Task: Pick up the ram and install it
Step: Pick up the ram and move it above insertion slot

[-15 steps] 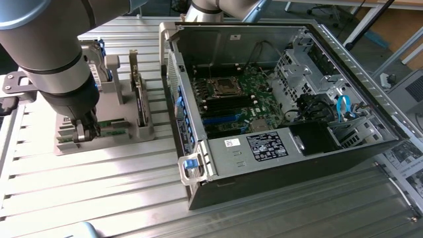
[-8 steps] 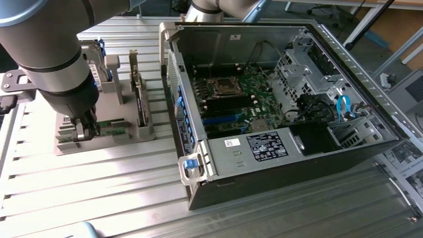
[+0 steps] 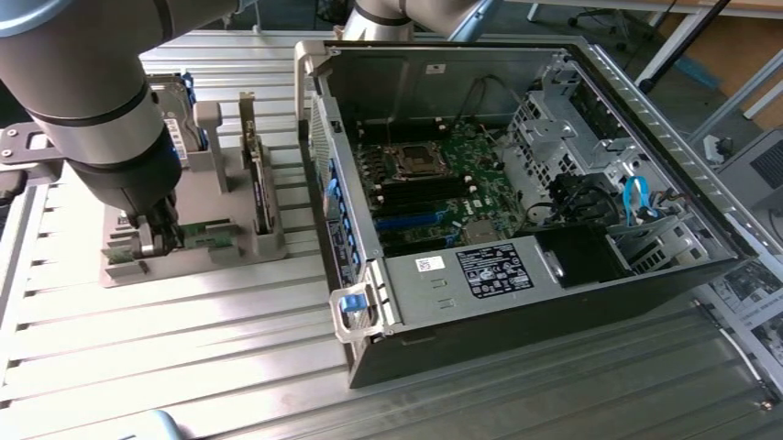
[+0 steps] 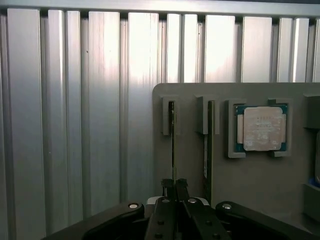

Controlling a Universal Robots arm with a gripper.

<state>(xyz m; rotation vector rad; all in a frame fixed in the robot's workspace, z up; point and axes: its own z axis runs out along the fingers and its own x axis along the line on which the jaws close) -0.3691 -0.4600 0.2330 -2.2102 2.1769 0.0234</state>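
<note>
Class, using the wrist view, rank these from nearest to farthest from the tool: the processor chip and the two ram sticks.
1. Ram stick: edge-on in its slot, running right up to the tool.
2. Second ram stick: in the neighbouring slot.
3. Processor chip: in its square holder, beyond the second stick.

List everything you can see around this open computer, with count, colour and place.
ram: one, dark green, edge-on in a tray slot, gripped
second ram stick: one, dark green, neighbouring slot
processor chip: one, silver, tray pocket beside the sticks
tray: one, grey, exterior view's left
computer case: one, black and grey, open, exterior view's middle
motherboard: one, green, inside the case
table: one, silver slats, under everything
robot arm: one, grey, above the tray, jaws shut on the ram
</note>
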